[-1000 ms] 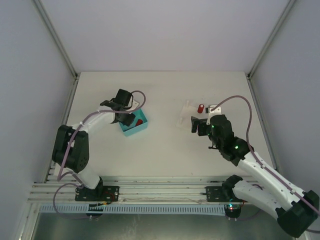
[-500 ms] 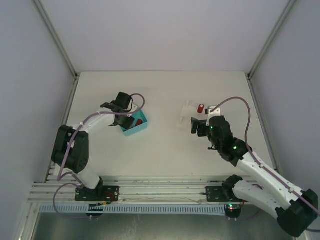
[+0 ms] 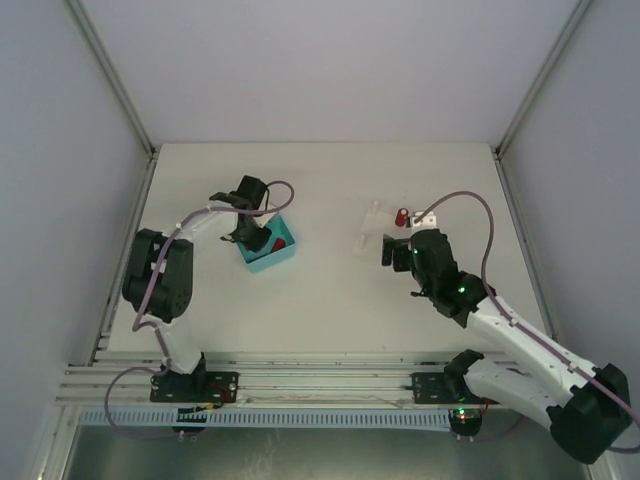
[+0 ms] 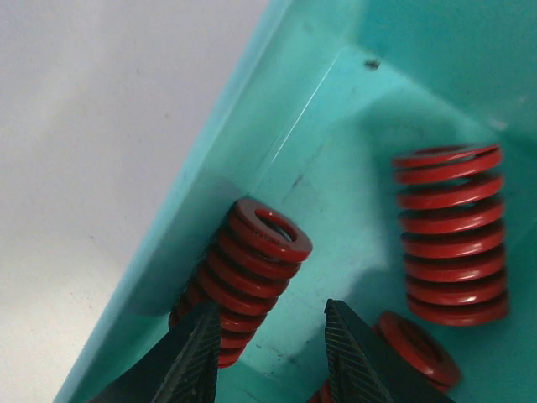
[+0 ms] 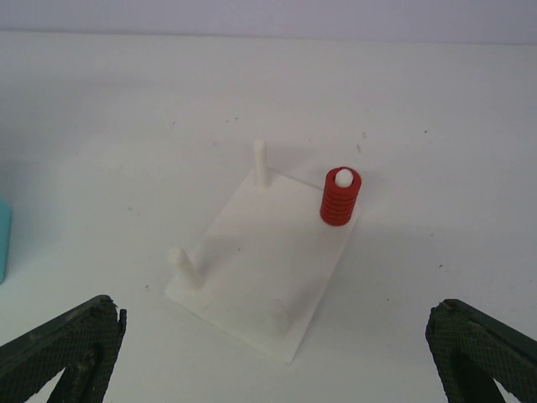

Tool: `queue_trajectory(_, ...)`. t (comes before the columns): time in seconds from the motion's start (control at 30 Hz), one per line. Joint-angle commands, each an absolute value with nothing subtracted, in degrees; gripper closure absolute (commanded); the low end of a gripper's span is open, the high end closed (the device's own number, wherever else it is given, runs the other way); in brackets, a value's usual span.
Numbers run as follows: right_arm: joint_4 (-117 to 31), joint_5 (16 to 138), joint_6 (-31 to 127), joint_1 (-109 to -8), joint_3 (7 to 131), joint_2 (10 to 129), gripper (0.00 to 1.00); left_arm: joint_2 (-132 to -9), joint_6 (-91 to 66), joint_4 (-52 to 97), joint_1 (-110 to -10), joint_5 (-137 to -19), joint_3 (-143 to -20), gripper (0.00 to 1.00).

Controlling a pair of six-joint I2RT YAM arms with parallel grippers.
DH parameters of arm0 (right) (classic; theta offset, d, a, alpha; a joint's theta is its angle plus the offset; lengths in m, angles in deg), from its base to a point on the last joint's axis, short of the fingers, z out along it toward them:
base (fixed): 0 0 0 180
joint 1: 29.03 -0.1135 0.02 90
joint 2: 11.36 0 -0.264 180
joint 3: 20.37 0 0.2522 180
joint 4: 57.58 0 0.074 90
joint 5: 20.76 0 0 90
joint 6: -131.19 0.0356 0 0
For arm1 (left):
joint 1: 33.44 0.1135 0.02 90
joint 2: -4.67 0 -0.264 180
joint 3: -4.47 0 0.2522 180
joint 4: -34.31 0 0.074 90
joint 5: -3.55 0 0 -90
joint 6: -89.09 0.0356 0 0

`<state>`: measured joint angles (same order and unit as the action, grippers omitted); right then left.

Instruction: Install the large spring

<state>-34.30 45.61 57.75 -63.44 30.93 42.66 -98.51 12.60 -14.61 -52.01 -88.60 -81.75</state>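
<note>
My left gripper (image 4: 271, 319), jaws parted and empty, is down in the teal bin (image 4: 243, 126) among loose red springs (image 4: 252, 264) — the large spring (image 4: 449, 235), likely the fatter one, not yet picked — while my wide-open right gripper (image 5: 277, 340) hangs before the peg plate (image 5: 268, 269), one peg (image 5: 343, 177) filled.

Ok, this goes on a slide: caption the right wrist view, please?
Open right pincer faces a white plate with four pegs, a red spring seated on the far right one, three bare.
</note>
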Motion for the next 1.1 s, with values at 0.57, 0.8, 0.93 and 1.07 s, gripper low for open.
queue_trajectory(0.57,-35.7,41.8,57.7,-63.5,29.6,38.3,0.01,-103.5,20.2,-10.6,-52.8,-89.6,-76.0,0.54)
queue_trajectory(0.8,-36.5,42.0,57.9,-63.5,29.0,38.1,0.01,-103.7,19.6,-11.1,-52.0,-90.1,-77.1,0.70)
queue_trajectory(0.93,-36.9,43.3,58.1,-63.5,29.1,38.4,0.01,-101.2,19.4,-11.2,-51.9,-89.3,-78.1,0.80)
queue_trajectory(1.07,-35.9,45.0,58.4,-63.5,30.5,39.6,0.01,-96.5,18.5,-9.1,-51.8,-88.2,-78.2,0.86)
